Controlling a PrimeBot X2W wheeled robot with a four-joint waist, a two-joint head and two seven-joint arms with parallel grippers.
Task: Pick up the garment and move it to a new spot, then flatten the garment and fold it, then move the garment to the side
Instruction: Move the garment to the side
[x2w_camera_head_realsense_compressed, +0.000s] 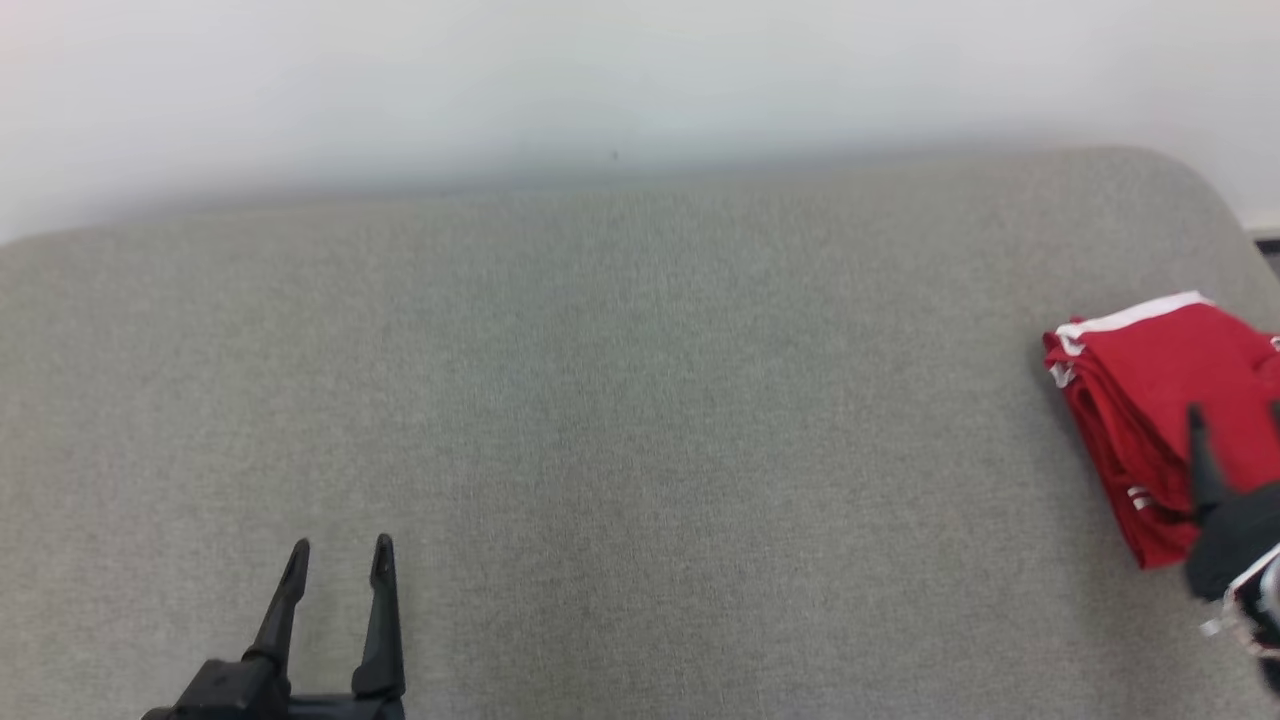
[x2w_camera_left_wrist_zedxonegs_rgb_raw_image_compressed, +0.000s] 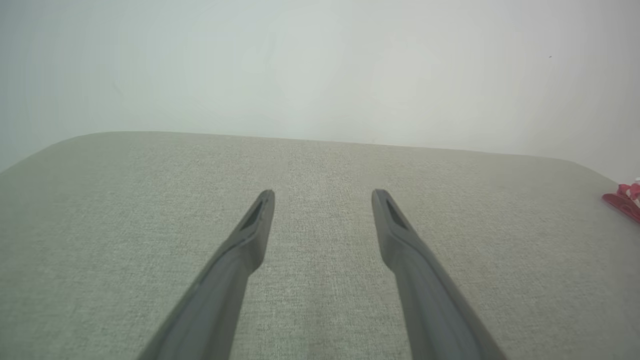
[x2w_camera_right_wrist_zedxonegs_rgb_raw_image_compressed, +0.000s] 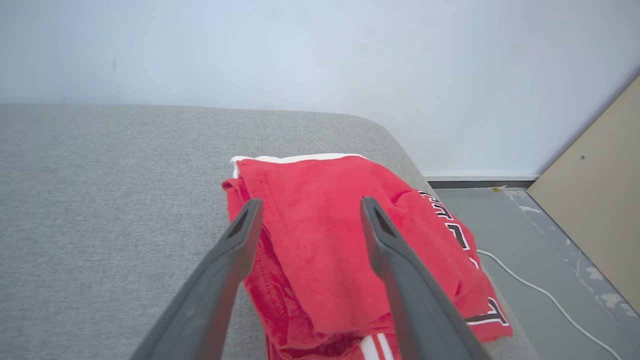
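Now the right claw (x2w_camera_right_wrist_zedxonegs_rgb_raw_image_compressed: 310, 204) is spread wide, with the folded red garment (x2w_camera_right_wrist_zedxonegs_rgb_raw_image_compressed: 320, 270) right under it, maybe touching. It looks soft, light and floppy, so pinch its thick folded edge.

The left pincer (x2w_camera_head_realsense_compressed: 342, 545) has two long, slim black fingers (x2w_camera_head_realsense_compressed: 281, 610) that taper to narrow tips and rise from a blocky black base (x2w_camera_head_realsense_compressed: 235, 685). In the left wrist view, this pincer (x2w_camera_left_wrist_zedxonegs_rgb_raw_image_compressed: 322, 195) looks matte dark grey, and each finger has a long slot-shaped recess just below its tip. The right pincer (x2w_camera_right_wrist_zedxonegs_rgb_raw_image_compressed: 311, 202) has matching grey fingers with the same recesses. In the head view, its rounded black housing (x2w_camera_head_realsense_compressed: 1235, 545) is edged by a thin pale line.
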